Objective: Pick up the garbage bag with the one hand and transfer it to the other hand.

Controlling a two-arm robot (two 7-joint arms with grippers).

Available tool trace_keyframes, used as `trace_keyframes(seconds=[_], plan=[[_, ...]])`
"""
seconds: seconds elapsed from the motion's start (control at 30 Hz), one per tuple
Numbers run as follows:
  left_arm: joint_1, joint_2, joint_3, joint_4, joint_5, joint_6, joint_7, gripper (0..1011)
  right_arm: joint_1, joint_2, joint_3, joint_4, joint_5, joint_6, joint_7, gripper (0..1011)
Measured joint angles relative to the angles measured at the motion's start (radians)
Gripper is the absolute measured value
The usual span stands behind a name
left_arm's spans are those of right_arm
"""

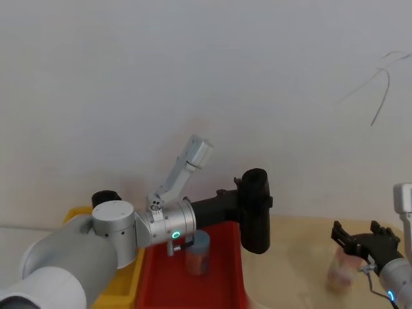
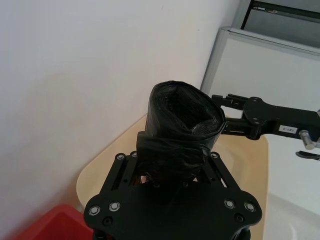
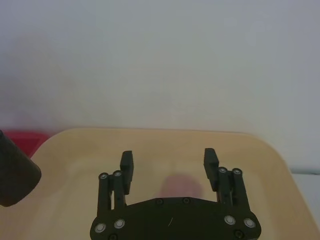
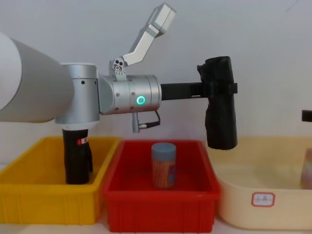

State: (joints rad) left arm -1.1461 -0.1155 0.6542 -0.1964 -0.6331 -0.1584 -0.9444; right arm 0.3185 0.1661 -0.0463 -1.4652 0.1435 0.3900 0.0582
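The garbage bag [image 1: 255, 212], a thick black wrinkly roll, hangs upright in the air above the gap between the red bin and the beige tray. My left gripper [image 1: 243, 198], on the arm with the green ring light, is shut on its upper part [image 4: 220, 107]. The left wrist view shows the roll's end [image 2: 182, 125] between the fingers. My right gripper [image 1: 357, 235] hovers open over the beige tray, well to the right of the bag, with nothing between its fingers [image 3: 127, 167]. It also appears beyond the bag in the left wrist view [image 2: 230, 107].
Below the left arm a red bin [image 4: 117, 195] holds a jar with a blue lid [image 4: 163, 165]. A yellow bin [image 4: 29, 195] on the left holds a slimmer black roll [image 4: 77, 161]. The beige tray [image 4: 263, 195] on the right holds a pinkish item [image 1: 340, 270].
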Motion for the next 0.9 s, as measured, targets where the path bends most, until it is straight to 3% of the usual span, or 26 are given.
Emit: trace_keyframes(seconds=[0.23, 0.53, 0.9], plan=[[-0.022, -0.018, 0.01, 0.049, -0.01, -0.018, -0.014, 407, 0.004, -0.003, 0.004, 0.011, 0.002, -0.005, 0.006, 1001], [-0.035, -0.029, 0.017, 0.078, -0.015, -0.029, -0.021, 407, -0.009, -0.003, 0.0, -0.004, 0.002, -0.007, 0.025, 1001], [-0.042, -0.036, 0.021, 0.096, -0.019, -0.035, -0.027, 407, -0.043, 0.017, -0.019, -0.051, 0.03, -0.005, 0.108, 1001]])
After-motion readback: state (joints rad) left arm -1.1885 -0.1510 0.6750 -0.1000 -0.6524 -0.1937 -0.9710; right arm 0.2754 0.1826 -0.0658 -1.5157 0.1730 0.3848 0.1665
